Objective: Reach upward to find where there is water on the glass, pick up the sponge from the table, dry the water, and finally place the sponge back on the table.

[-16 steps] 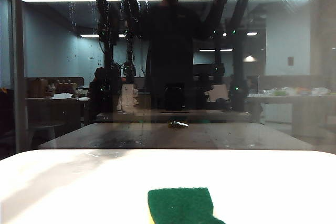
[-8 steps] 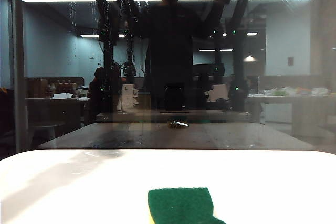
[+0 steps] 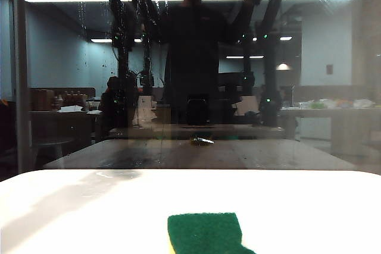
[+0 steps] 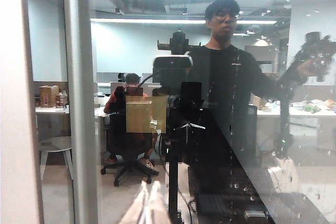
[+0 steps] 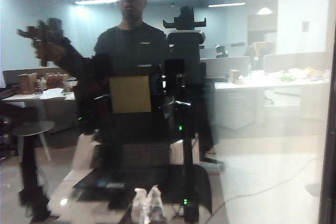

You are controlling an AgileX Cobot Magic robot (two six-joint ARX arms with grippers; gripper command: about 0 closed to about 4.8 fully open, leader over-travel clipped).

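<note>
On the table (image 3: 89, 206) lies the sponge (image 3: 205, 233), untouched; left gripper (image 4: 148, 205) and right gripper (image 5: 147, 203), both closed and empty, face the glass (image 3: 333, 57), where reflections could mask the water (image 3: 80, 4) streaks.

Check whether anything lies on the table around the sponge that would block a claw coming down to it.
Nothing visible does. The sponge lies alone on the white table. Both claws, left and right, are raised facing the glass, both shut.
</note>
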